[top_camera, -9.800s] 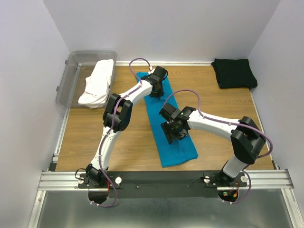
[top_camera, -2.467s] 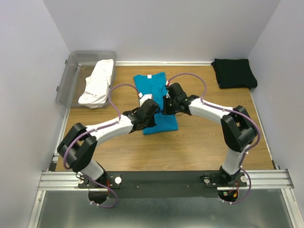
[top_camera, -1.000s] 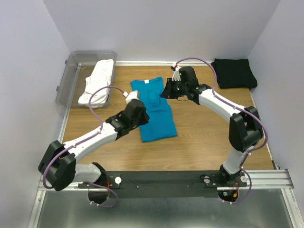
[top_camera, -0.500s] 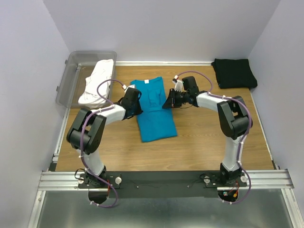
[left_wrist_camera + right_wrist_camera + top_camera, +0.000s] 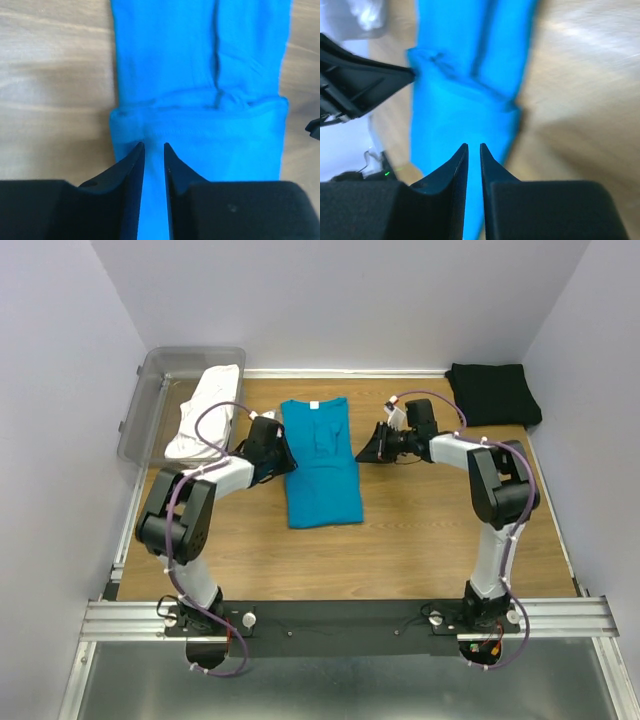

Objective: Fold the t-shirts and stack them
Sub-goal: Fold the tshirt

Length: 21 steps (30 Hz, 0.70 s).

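Observation:
The teal-blue t-shirt (image 5: 322, 462) lies on the wooden table as a long narrow strip, its near half doubled over. It partly fills the left wrist view (image 5: 200, 75) and the right wrist view (image 5: 460, 100). My left gripper (image 5: 284, 456) lies low at the shirt's left edge, jaws nearly together and empty (image 5: 152, 145). My right gripper (image 5: 366, 453) sits just off the shirt's right edge, jaws nearly together and empty (image 5: 472, 145). The black t-shirt (image 5: 493, 393) lies folded at the back right. The white t-shirt (image 5: 205, 412) lies bunched in the tub.
The clear grey plastic tub (image 5: 150, 400) stands at the back left corner, partly off the table. Walls close in the table at the back and on both sides. The left gripper's fingers (image 5: 360, 85) show in the right wrist view.
Both grippers have drawn outward from the teal shirt's sides. The shirt now lies straighter and flatter than half a second ago. The right gripper has moved off its edge.

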Each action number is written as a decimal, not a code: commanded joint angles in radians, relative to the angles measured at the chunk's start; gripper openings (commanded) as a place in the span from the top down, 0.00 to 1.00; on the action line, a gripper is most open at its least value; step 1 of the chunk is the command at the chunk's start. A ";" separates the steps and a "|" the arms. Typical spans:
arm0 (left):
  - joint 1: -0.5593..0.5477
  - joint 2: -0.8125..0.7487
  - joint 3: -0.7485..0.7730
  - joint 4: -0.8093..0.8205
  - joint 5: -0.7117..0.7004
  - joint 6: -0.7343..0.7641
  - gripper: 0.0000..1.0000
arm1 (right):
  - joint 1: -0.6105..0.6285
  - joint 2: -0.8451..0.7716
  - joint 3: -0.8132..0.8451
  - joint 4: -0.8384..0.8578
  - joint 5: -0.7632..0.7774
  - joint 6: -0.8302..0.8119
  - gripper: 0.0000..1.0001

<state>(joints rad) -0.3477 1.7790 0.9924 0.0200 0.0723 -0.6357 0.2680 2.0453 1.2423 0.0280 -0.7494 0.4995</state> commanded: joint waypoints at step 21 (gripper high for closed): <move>-0.194 -0.331 -0.511 0.029 0.004 -0.268 0.82 | 0.241 0.002 -0.472 0.450 -0.064 0.229 0.83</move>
<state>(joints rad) -0.5362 1.4082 0.5270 0.0471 0.1139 -0.8402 0.5167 1.9812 0.8082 0.4278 -0.8757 0.7444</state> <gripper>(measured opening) 0.194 0.177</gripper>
